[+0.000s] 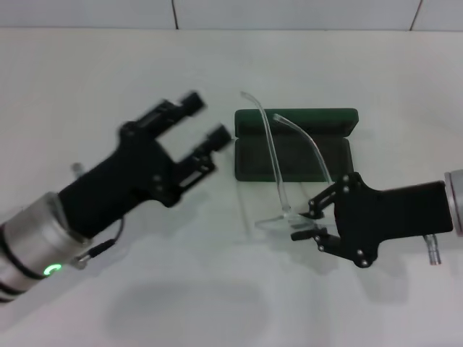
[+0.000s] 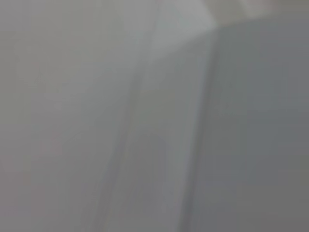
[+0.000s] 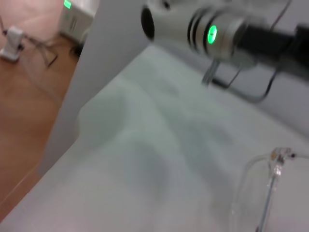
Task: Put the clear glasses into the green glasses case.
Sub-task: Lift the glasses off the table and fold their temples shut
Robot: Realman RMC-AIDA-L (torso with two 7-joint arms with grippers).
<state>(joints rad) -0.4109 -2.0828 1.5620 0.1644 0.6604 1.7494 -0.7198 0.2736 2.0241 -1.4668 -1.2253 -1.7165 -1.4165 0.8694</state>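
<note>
The green glasses case (image 1: 255, 155) lies open in the middle of the white table, its lid folded back. The clear glasses (image 1: 278, 219) are tilted just in front of the case's near edge, and their thin temple arms reach back over its dark interior. My right gripper (image 1: 304, 221) comes in from the right and is shut on the glasses' front. Part of the glasses (image 3: 268, 182) shows in the right wrist view. Left of the case, my left gripper (image 1: 207, 118) hovers open and holds nothing. The left wrist view shows only blurred grey.
The white table (image 1: 87, 79) runs back to a tiled wall. In the right wrist view the table's edge (image 3: 63, 145) drops to a wooden floor, and my left arm (image 3: 212, 33) with its green light crosses above.
</note>
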